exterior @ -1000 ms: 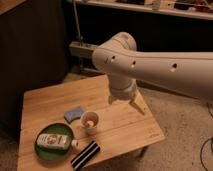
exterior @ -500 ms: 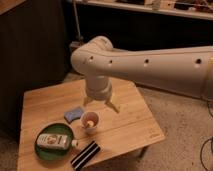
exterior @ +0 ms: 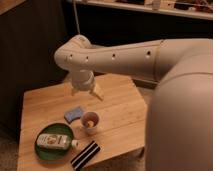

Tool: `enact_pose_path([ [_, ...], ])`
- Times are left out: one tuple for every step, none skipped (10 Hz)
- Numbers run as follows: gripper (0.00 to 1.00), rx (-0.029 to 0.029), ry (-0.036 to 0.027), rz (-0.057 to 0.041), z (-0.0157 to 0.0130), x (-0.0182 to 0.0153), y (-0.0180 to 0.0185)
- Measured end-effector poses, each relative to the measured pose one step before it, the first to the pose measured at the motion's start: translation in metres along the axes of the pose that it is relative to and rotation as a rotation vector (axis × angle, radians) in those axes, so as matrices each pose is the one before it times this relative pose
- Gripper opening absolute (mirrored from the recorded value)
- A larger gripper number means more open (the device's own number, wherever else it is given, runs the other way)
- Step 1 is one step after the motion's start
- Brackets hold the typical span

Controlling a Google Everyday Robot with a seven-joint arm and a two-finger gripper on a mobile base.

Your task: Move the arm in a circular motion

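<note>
Where the arm [exterior: 125, 52] bends, its tool [exterior: 86, 92] overhangs the table [exterior: 45, 106].

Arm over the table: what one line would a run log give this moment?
arm: stretched over wooden table | gripper: raised, apart from blue sponge and cup

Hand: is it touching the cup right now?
No, the hand hangs over the table behind the cup, with bare wood showing between them.
</note>
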Motion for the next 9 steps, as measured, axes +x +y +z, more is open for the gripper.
enact_pose_path([
  [0.80,-0.02668,0.01674,0.03499,0.01288,0.02878,0.00394],
  [0.80,-0.02902,0.01053,0.03040,0.01087,0.02200,0.00686],
  [0.80,-0.02494,0.00574,0.02865,0.01024,0.01736,0.00807],
  [0.80,-0.02807,0.00295,0.04329,0.01201,0.02062,0.01547],
  [0.80,-0.02941,-0.00180,0.05015,0.01373,0.01800,0.02383],
  [0.80,-0.01929,-0.00277,0.03686,0.00894,0.00884,0.02048],
  [0.80,-0.01859,-0.00493,0.03357,0.00847,0.00653,0.02086],
  [0.80,-0.01569,-0.00424,0.04837,0.00977,0.00935,0.02844],
  [0.80,-0.01107,-0.00536,0.03540,0.00578,0.00549,0.02268],
])
